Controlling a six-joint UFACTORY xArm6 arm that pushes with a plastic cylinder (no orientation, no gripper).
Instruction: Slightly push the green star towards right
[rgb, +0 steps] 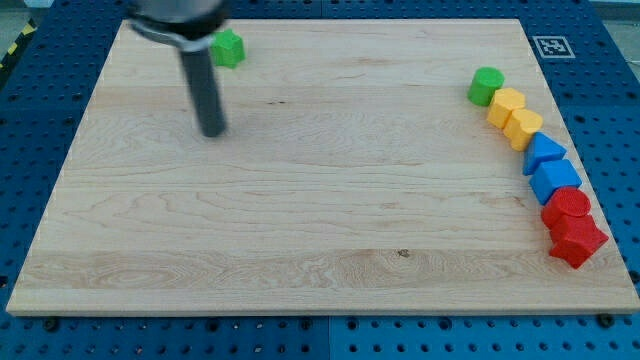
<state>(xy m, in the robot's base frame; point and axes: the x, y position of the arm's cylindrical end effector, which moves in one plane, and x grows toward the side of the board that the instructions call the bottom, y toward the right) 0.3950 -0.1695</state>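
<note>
The green star (229, 47) lies near the top left of the wooden board (320, 230), partly hidden by the arm's dark housing on its left side. My rod comes down from the view's top left, and my tip (212, 133) rests on the board below the star and slightly to its left, well apart from it.
A curved row of blocks runs down the board's right side: a green cylinder (486, 86), two yellow blocks (506, 105) (523, 127), a blue triangle (543, 152), a blue block (555, 179), a red cylinder (568, 205) and a red star (577, 239).
</note>
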